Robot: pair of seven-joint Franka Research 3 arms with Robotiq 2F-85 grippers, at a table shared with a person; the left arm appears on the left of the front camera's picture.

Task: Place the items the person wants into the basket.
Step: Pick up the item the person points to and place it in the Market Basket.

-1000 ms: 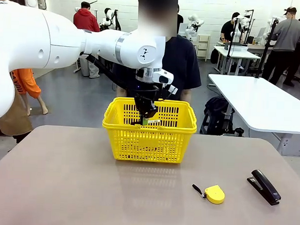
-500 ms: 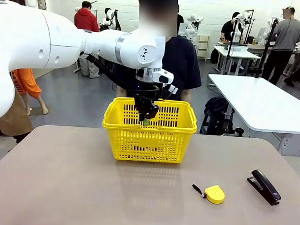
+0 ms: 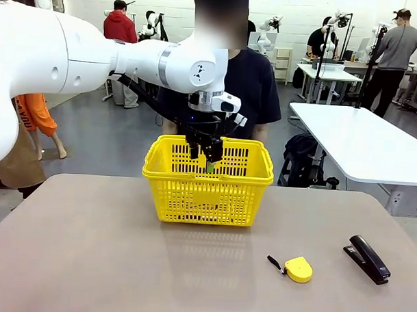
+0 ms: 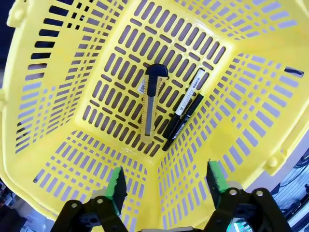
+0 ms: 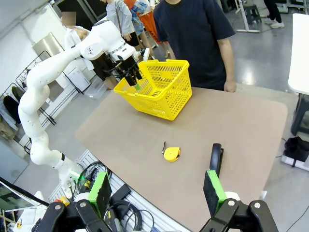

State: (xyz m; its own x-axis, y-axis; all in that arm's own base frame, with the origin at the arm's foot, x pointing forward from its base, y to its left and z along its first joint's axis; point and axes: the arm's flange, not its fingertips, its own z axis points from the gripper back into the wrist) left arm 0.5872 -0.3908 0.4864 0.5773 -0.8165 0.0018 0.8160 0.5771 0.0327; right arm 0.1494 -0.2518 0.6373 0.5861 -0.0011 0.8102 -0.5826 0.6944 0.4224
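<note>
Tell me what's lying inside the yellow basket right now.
On the basket floor lie a utility knife, a white-barrelled marker and a black pen, side by side. The left gripper is open above them; nothing hides them.

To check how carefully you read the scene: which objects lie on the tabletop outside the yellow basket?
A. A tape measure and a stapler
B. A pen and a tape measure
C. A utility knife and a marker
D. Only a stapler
A: the yellow tape measure and black stapler lie on the table, while the utility knife, marker and pen lie inside the basket.
</note>
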